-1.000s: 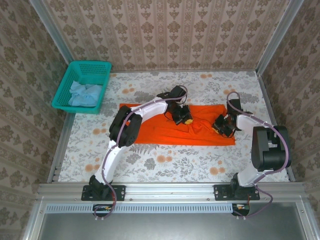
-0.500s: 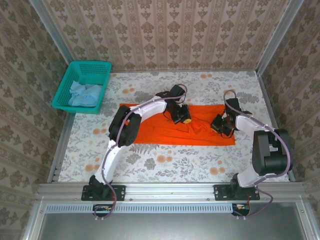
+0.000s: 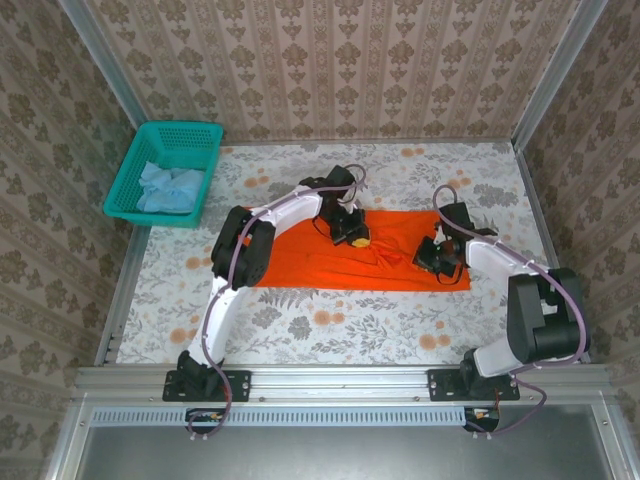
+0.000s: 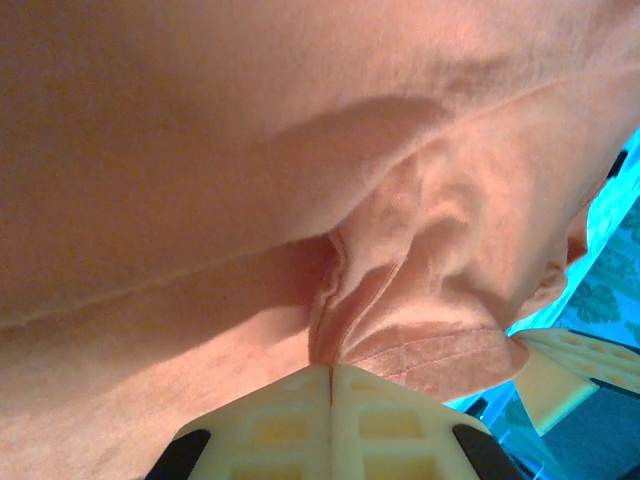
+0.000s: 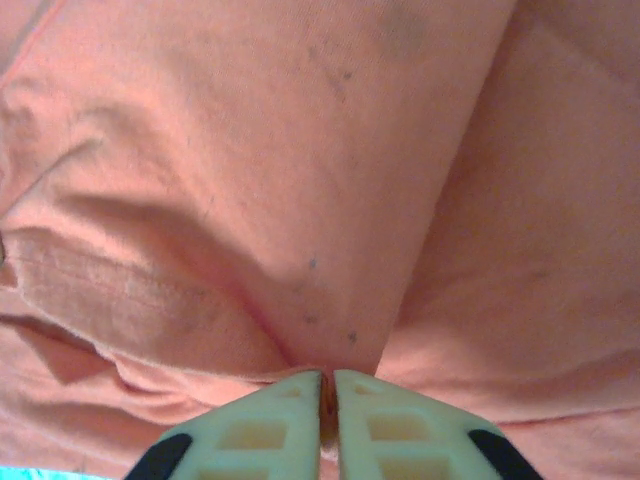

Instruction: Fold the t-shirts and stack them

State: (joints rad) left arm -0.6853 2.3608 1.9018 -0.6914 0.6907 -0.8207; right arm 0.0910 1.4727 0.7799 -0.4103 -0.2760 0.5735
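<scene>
**Orange t-shirt pinched at two points for a fold**

The orange t-shirt (image 3: 340, 262) is spread as a long band across the middle of the table (image 3: 300, 330), with wrinkles gathered between the two arms. It appears to be laid flat so that one edge can be lifted and carried over the rest. The light-blue t-shirt (image 3: 168, 187) is crumpled in the teal basket (image 3: 165, 135) at the far left corner, well apart from the work, and is judged to be waiting its turn.

The left gripper (image 3: 350, 232) is set on the orange cloth near its middle, short of the far edge. In the left wrist view its fingers are seen pressed together (image 4: 330, 372), and a pucker of orange fabric (image 4: 380, 260) is drawn into their tips, so a pinch of cloth is held.

The right gripper (image 3: 432, 257) is placed toward the right end of the shirt. In the right wrist view its fingers stand almost together (image 5: 327, 385), with a thin fold of orange fabric (image 5: 300, 150) caught in the narrow slit.
</scene>
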